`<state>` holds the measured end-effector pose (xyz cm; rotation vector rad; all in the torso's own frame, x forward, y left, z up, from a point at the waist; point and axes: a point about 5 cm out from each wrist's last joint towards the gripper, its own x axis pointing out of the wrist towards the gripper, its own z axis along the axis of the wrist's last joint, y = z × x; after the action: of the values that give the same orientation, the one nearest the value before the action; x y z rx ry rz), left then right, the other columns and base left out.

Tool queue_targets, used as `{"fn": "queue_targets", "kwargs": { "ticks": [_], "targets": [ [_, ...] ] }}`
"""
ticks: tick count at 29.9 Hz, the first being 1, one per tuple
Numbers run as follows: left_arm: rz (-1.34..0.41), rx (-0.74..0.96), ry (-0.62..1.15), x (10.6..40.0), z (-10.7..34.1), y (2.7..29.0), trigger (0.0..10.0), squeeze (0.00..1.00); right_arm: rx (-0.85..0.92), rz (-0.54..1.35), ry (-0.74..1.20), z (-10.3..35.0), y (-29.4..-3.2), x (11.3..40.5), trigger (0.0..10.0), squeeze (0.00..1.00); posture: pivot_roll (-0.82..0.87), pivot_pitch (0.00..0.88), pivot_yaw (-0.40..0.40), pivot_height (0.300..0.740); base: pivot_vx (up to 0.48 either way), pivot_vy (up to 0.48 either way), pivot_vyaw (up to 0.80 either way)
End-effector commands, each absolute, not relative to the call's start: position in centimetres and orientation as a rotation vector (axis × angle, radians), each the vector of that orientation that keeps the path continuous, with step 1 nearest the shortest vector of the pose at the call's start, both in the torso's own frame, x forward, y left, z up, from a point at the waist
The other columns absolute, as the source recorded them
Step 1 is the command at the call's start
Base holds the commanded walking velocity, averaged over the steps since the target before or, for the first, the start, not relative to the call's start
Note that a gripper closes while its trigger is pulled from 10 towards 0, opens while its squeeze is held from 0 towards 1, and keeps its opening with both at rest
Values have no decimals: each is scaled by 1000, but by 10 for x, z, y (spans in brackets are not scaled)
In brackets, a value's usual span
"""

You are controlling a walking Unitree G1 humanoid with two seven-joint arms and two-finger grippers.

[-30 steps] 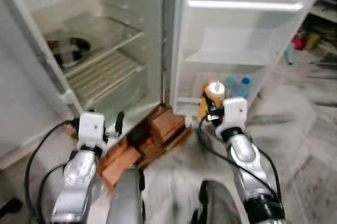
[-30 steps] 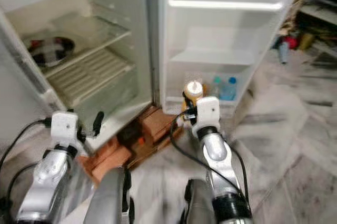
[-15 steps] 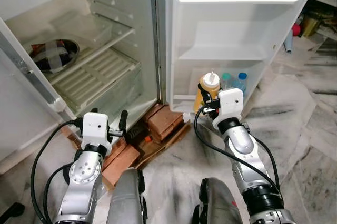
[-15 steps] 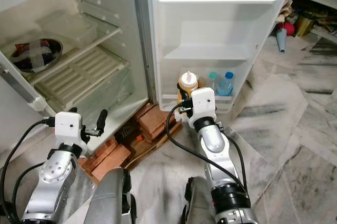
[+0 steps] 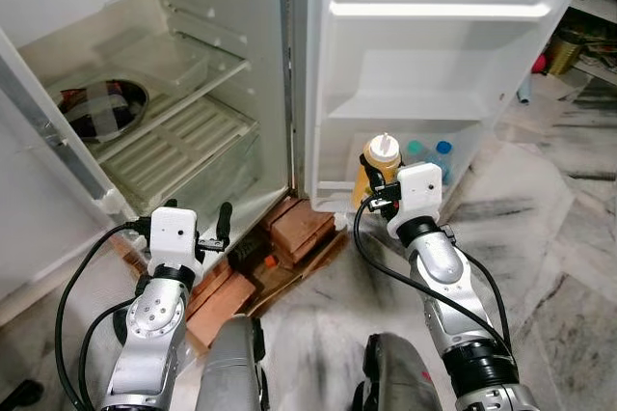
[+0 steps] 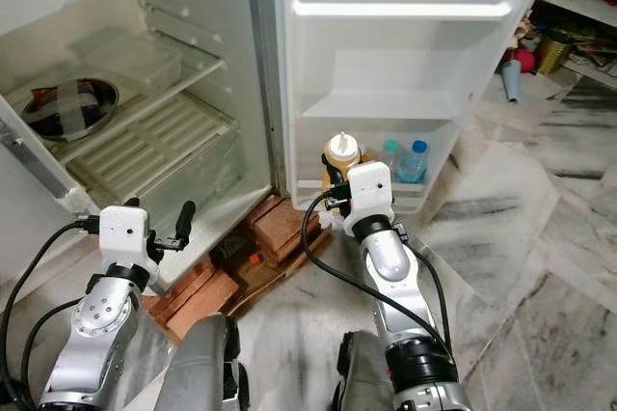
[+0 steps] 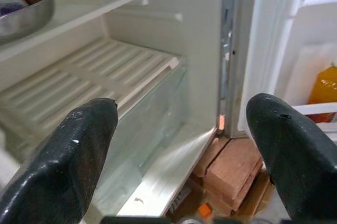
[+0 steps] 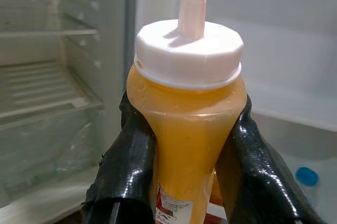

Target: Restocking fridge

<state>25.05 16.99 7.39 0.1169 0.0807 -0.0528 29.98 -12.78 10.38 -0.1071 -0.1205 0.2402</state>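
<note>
An orange sauce bottle (image 5: pixel 379 162) with a white cap and nozzle is held upright in my right gripper (image 5: pixel 382 191), whose black fingers (image 8: pixel 124 166) are shut on its body (image 8: pixel 187 129). It stands just in front of the lowest shelf of the open fridge door (image 5: pixel 453 44), where a green-capped and a blue-capped bottle (image 5: pixel 431 153) sit. My left gripper (image 5: pixel 198 228) is open and empty, low in front of the fridge compartment (image 5: pixel 183 131), facing its ribbed drawer cover (image 7: pixel 100 71). A steel bowl (image 5: pixel 101 107) rests on a glass shelf inside.
Wooden blocks and bricks (image 5: pixel 294 232) prop up the fridge base between my arms. The marble floor (image 5: pixel 549 266) spreads to the right. Shelving with clutter (image 6: pixel 540 44) stands at the far right.
The camera has shifted slightly. My right gripper still holds the sauce bottle near the door's lowest shelf; the left gripper stays open in the same place.
</note>
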Motion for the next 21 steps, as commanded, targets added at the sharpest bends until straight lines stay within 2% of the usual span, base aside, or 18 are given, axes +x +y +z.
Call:
{"fn": "queue_targets", "kwargs": {
  "ticks": [1,21],
  "targets": [
    [-51,115,65,250,77,170,10000,0,-110,249,-140,108,-127,301,10000,0,92,93,11,651,289,0,0],
    [-50,113,70,250,77,170,10000,0,-109,263,-132,106,-126,301,10000,0,90,95,7,651,396,0,0]
  ]
}}
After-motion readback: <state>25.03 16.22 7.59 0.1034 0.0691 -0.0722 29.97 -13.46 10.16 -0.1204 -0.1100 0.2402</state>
